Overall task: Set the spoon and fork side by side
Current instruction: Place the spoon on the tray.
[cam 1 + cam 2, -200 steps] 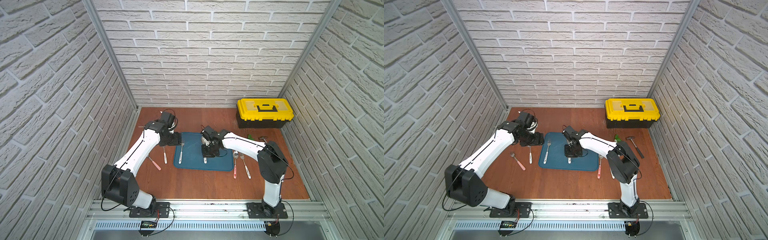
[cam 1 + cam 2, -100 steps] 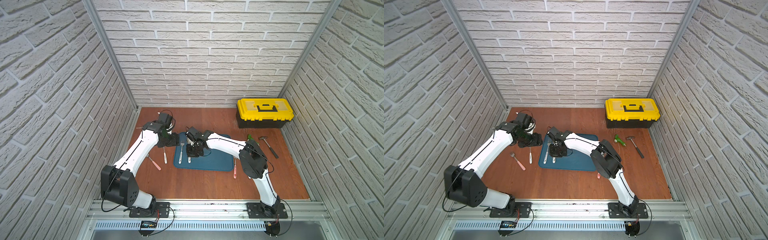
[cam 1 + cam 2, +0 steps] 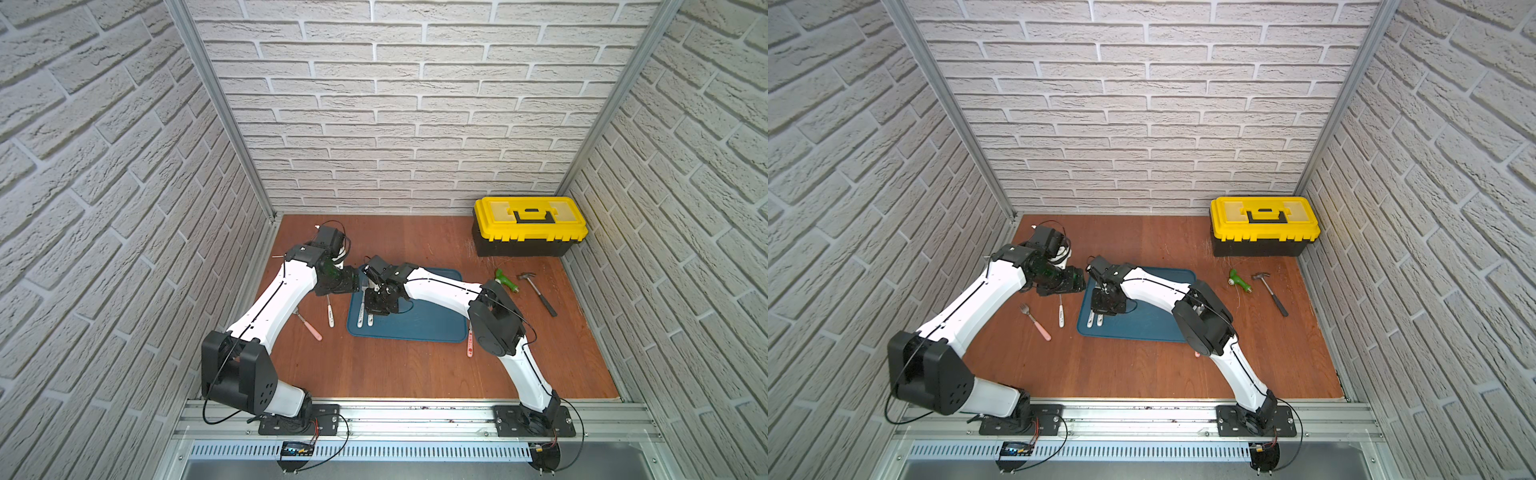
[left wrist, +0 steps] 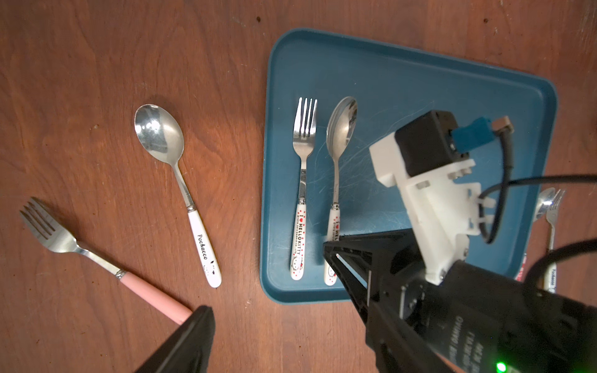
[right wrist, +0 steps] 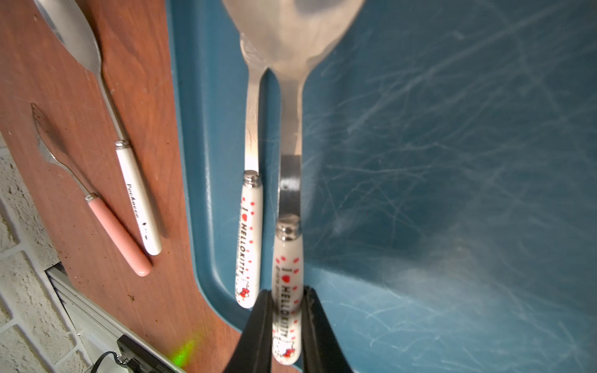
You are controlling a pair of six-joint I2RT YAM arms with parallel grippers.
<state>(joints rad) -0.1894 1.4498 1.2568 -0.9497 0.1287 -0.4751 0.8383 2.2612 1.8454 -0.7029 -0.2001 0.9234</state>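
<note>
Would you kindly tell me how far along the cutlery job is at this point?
Done: the white-handled Hello Kitty fork lies on the blue plastic tray. In hand: the matching white-handled spoon is parallel beside it, right hand shut on its handle. Remaining: release and withdraw.

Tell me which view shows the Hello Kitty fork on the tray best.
The left wrist view: the Hello Kitty fork lies whole and unobstructed, tines to handle tip. The right wrist view shows only its neck and handle. In both top views it is tiny and partly covered.
</note>
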